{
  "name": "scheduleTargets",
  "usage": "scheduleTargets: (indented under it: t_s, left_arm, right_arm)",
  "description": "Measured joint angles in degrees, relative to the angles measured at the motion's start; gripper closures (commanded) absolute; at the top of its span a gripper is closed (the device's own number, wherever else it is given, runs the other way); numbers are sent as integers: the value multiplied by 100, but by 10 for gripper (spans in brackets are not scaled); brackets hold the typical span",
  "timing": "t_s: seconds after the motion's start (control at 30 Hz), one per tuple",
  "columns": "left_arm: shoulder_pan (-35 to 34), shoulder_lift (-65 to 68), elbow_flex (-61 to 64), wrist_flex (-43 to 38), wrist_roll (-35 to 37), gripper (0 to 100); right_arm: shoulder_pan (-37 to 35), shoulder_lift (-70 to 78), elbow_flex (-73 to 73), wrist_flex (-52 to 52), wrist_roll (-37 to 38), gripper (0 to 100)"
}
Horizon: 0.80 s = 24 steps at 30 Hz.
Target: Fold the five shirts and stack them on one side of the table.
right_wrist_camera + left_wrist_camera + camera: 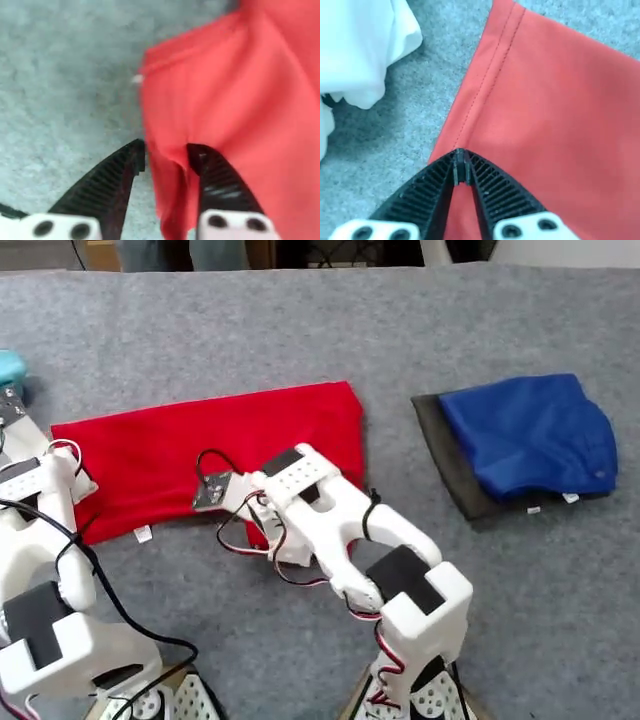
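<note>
Red shirt (180,445) edge apparently pinched by left tool (461,167), right tool (166,148) still closing; felt (300,330) surrounds.

A table (300,330) under a grey, felt-like cover spans the high view. The light is even and the shadows are soft. The table's far edge runs straight along the top of that view. Behind it at the left stands 1 piece of light wooden furniture (100,252). A dark gap (340,250) lies at the middle and 1 white panel (560,250) at the right. A teal object (10,368) sits at the table's left edge.
</note>
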Motion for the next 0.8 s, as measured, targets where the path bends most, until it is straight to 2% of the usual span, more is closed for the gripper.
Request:
scheduleTargets:
  t_s: [0.07, 0.37, 0.57, 0.8]
  left_arm:
    - [0, 0, 0, 0, 0, 967]
    - [0, 0, 0, 0, 0, 967]
    - [0, 0, 0, 0, 0, 967]
    - [0, 0, 0, 0, 0, 967]
  right_arm:
    - [9, 0, -9, -9, -123, 975]
    - [114, 0, -9, -9, -369, 985]
    - [114, 9, -123, 26, -369, 985]
    - [352, 193, -976, 747, -9, 985]
